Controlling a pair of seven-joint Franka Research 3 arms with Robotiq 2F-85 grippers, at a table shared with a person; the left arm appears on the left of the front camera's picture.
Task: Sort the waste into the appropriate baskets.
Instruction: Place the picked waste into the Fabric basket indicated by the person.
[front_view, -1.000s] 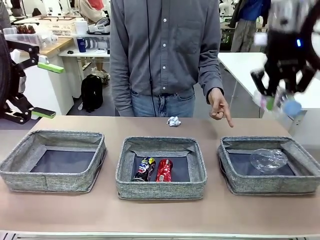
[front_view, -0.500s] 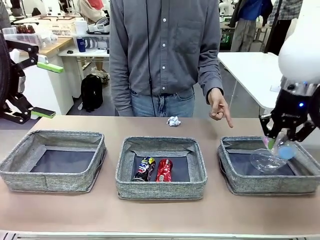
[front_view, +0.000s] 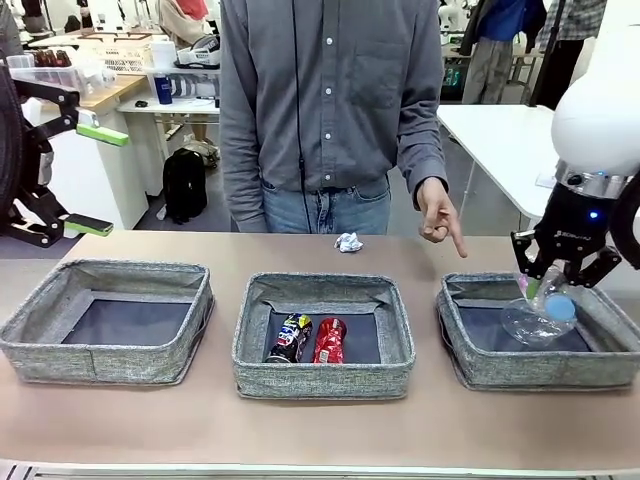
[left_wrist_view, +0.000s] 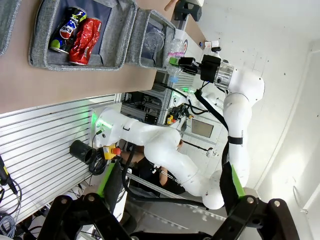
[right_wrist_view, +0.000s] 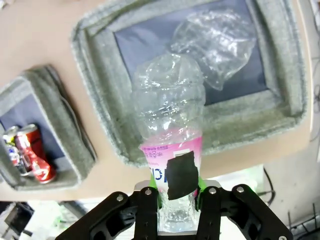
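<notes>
Front view, right of frame: right gripper (front_view: 549, 290) over the right basket (front_view: 470, 372), around a clear bottle (front_view: 540, 318).

Left wrist view: left gripper (left_wrist_view: 165, 212) spread, empty.

Right wrist view: bottle (right_wrist_view: 167, 125) between the fingers at its label; judged light, crushable, slippery.

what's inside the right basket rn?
One crumpled clear bottle lies on the right basket's dark bottom. Right gripper is around a second pink-labelled bottle above it. The floor beneath the crumpled bottle is covered.

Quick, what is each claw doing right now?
Left claw: open, empty.
Right claw: around a clear plastic bottle above the right basket; grip unclear.
</notes>
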